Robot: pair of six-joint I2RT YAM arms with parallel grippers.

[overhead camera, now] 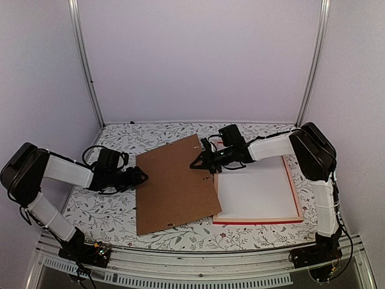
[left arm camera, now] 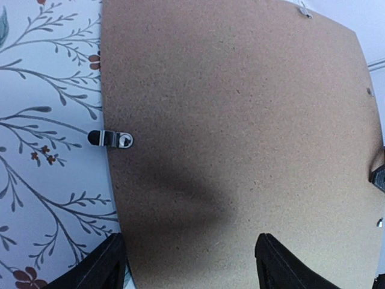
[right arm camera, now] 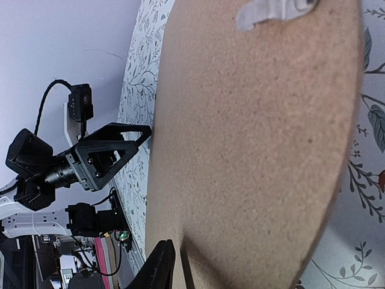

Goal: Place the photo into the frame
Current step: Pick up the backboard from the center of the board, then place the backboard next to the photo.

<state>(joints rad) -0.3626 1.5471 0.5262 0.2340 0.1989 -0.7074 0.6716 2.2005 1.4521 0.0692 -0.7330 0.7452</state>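
The frame lies flat at the right, its thin red edges around a white inside. The photo does not show in any view. A plain brown backing board lies in the middle, its right edge over the frame's left side. My left gripper stands open at the board's left edge; its fingers are spread wide above the board. My right gripper is at the board's upper right edge. Only one of its fingers shows, lying close against the board, which hides the other.
The floral tablecloth covers the table. A small metal turn clip sticks out from the board's left edge, another from its far edge. Aluminium posts and white walls close in the back and sides.
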